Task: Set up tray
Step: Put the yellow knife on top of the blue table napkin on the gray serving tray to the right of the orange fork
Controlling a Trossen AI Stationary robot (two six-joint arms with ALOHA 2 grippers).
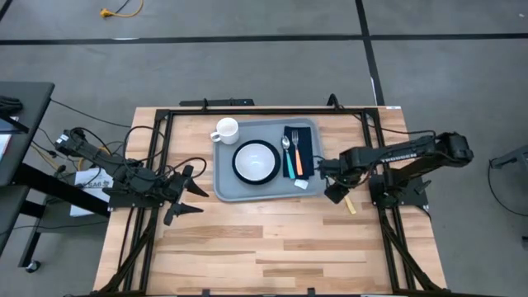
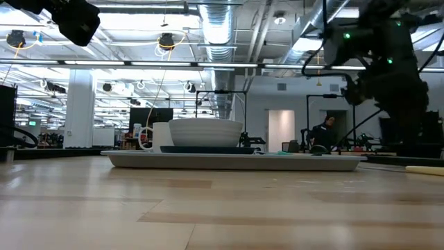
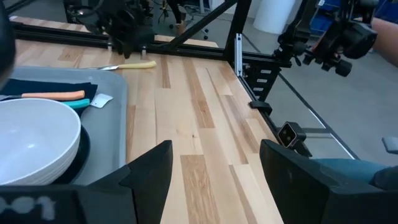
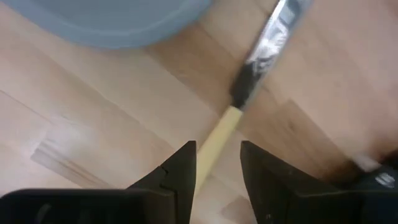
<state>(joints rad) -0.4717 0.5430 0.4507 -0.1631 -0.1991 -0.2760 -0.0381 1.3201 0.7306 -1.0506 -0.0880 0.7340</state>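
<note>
The grey-blue tray [image 1: 223, 188] lies on the far middle of the table. It carries a white mug [image 1: 226, 129], a white bowl [image 1: 256, 162] on a dark plate, and a navy napkin [image 1: 307, 142] with cutlery on it. A knife [image 1: 351, 204] with a cream handle lies flat on the wood to the right of the tray. My right gripper [image 4: 217, 163] is open, low over the knife. Its fingers stand on either side of the handle [image 4: 222, 132], and the blade [image 4: 273, 37] points away from them. My left gripper [image 1: 191, 196] is open and waits left of the tray.
Black frame rails [image 1: 247, 111] run along the table's far edge and down both sides. Cables [image 1: 107, 153] trail off its left side. A small white scrap [image 1: 301, 186] lies in the tray's near right corner. Bare wood [image 1: 264, 247] fills the near half of the table.
</note>
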